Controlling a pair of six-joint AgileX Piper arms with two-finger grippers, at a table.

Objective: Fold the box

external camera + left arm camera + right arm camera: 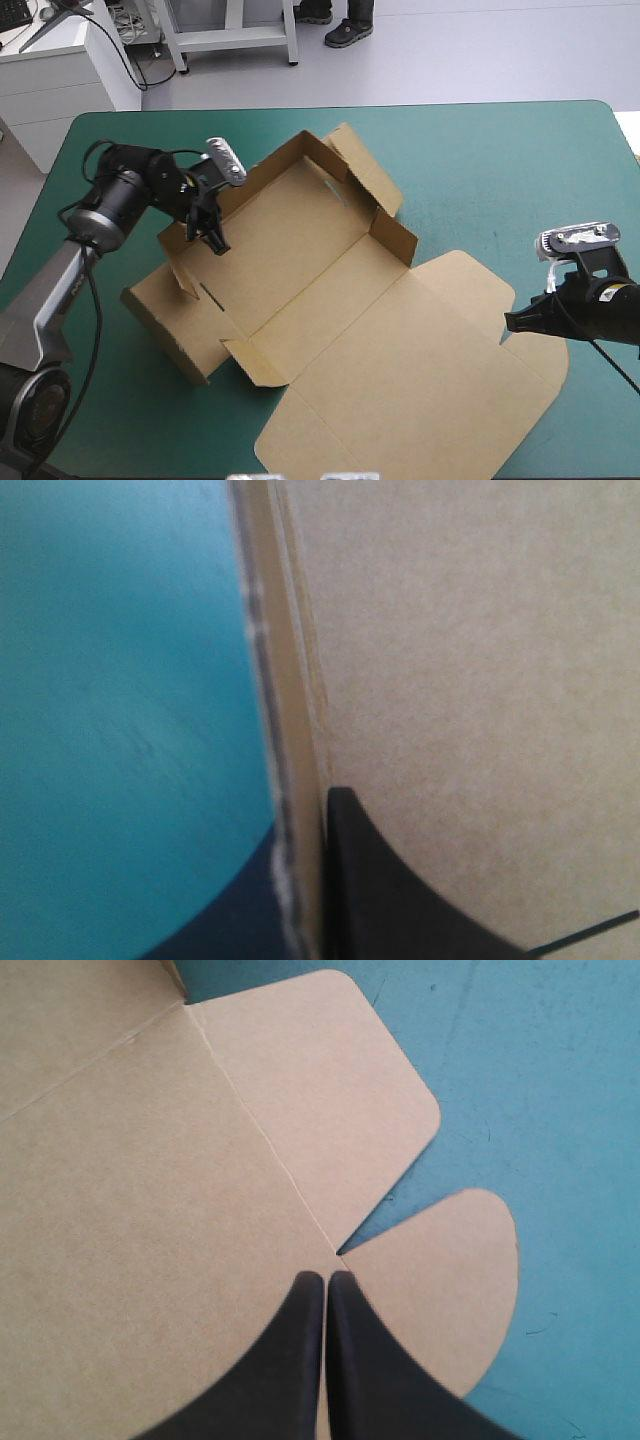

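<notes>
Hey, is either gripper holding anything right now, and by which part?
The left gripper pinches the box by the top edge of its raised left wall. The right gripper, shut, holds nothing.

Blurred box [460, 680] edge, left wrist view

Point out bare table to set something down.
Free: the teal-green cover from the box to the far-right corner, and the near-right corner. Crowded: the middle, where the box lies, and the left gripper at its wall.
</notes>
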